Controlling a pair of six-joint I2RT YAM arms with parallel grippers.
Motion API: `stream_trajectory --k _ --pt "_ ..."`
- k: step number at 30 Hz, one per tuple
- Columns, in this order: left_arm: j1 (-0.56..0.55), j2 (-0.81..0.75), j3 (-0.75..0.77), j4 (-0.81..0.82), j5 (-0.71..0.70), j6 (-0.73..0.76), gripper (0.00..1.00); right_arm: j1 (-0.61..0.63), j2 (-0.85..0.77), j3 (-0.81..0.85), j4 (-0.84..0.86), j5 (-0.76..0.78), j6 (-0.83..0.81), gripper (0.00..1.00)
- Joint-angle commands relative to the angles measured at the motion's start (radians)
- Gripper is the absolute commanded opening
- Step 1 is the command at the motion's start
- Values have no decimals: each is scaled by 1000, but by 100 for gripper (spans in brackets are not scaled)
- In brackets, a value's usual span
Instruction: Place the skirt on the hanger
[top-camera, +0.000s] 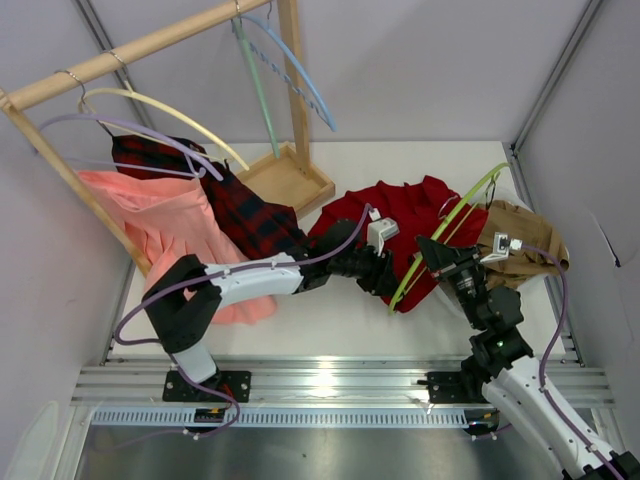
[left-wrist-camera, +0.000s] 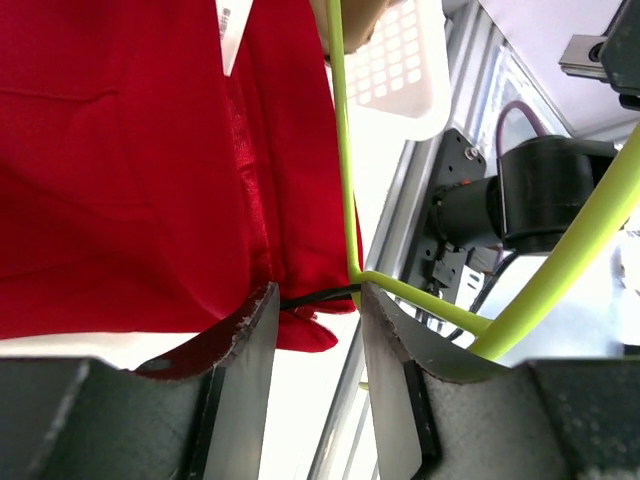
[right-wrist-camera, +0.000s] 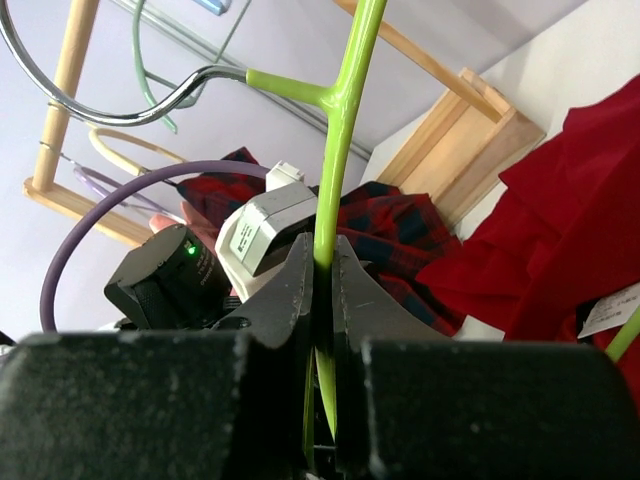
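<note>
While my right gripper (right-wrist-camera: 322, 262) pinches the thin curved lime hanger (right-wrist-camera: 345, 110), I see my left gripper (left-wrist-camera: 316, 310) parted at the edge of the red fabric skirt (left-wrist-camera: 120, 160).

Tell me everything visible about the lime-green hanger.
The hanger is thin, glossy lime-green plastic: a curved arm, a straight lower bar and a silver wire hook. It slants across the red skirt. The right gripper is shut on its arm, and its lower corner sits at the fingertips of the open left gripper.
</note>
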Motion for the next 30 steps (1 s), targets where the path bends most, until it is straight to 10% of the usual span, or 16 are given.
stream_trajectory --k 1,8,12,30 --pt "-10 -103 40 44 -63 35 44 16 -21 60 39 -35 0 0" --pt "-10 -292 31 -109 -207 209 61 16 -18 122 -20 18 -18 0" --pt "-12 -384 77 -312 -356 285 99 12 23 152 5 31 -6 0" --pt "28 -539 405 -572 -534 428 100 -21 558 994 -276 -439 -158 0"
